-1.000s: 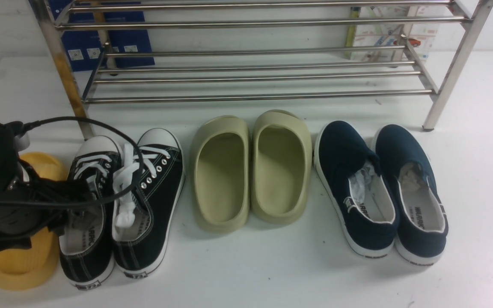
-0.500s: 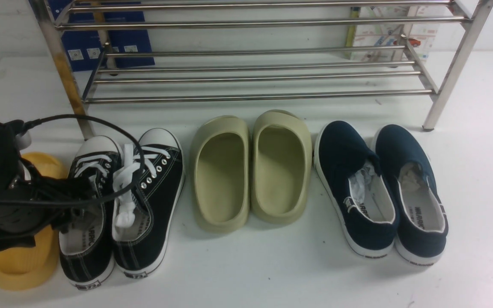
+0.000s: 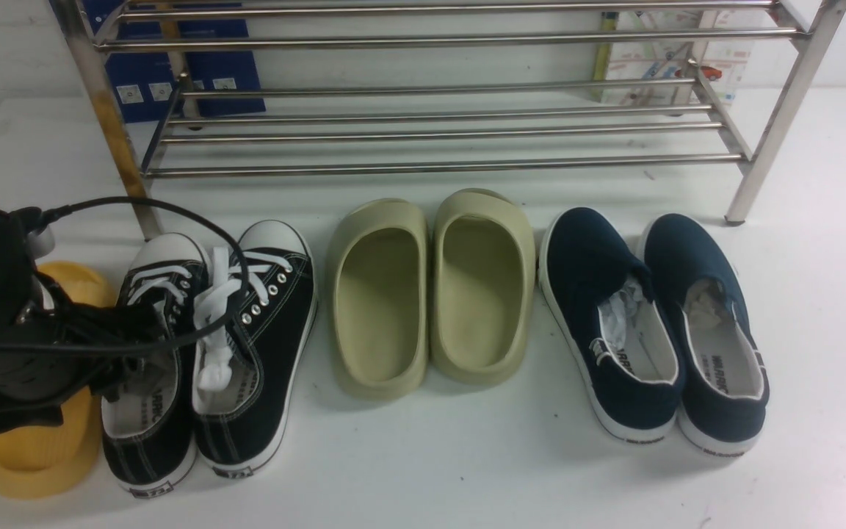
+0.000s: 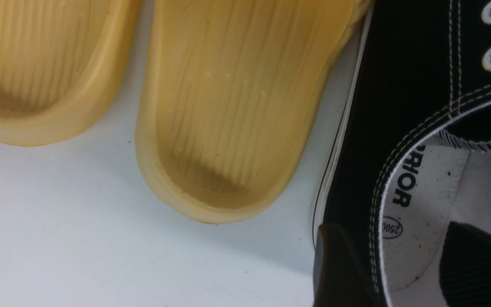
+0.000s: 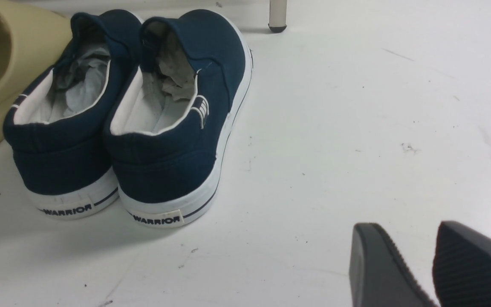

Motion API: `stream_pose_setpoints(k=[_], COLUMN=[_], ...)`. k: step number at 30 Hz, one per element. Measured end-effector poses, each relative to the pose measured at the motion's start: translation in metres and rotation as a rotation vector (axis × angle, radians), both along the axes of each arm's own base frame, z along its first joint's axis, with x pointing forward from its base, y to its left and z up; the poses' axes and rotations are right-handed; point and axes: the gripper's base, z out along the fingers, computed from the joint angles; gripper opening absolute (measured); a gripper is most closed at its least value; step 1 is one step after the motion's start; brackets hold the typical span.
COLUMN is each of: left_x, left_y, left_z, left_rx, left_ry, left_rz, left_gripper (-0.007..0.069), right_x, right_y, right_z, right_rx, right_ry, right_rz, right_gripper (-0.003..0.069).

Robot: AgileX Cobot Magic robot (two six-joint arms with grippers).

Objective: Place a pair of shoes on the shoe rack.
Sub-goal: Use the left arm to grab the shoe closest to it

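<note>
The pair of shoes, two black canvas sneakers with white toe caps and laces, stands side by side at the front left: the left sneaker (image 3: 151, 441) and the right sneaker (image 3: 261, 345). Behind them the steel shoe rack (image 3: 430, 167) spans the back. My left gripper (image 4: 392, 238) is open over the left sneaker's heel opening. One finger (image 4: 339, 268) is outside the black side wall (image 4: 399, 85) and the other (image 4: 480, 264) is over the grey insole (image 4: 424, 204). My right gripper (image 5: 405, 230) hangs over bare table, fingers close together with nothing between them.
Yellow slippers (image 3: 34, 448) lie just left of the sneakers, partly under my left arm (image 3: 4, 323). Olive clogs (image 3: 430, 294) sit in the middle and navy slip-ons (image 3: 658, 330) to the right. A slanted rack leg (image 3: 750, 184) stands behind the navy pair.
My left gripper has stayed over the left sneaker's heel. The shoes have not moved.
</note>
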Motion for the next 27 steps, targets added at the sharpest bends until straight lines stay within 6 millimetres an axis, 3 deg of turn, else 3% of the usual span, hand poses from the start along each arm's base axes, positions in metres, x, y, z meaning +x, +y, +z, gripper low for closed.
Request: stream_pose_setpoints(k=[22, 27], left_x=[0.004, 0.013], left_y=[0.002, 0.000], left_z=[0.000, -0.021], left_rx=[0.033, 0.034], left_ry=[-0.028, 0.044], left_rz=[-0.024, -0.025], left_gripper=[0.0344, 0.0344], right_x=[0.000, 0.000], right_y=[0.000, 0.000], right_z=[0.000, 0.000], right_rx=[0.000, 0.000], right_ry=[0.000, 0.000], right_rz=[0.000, 0.000], right_gripper=[0.0239, 0.0239])
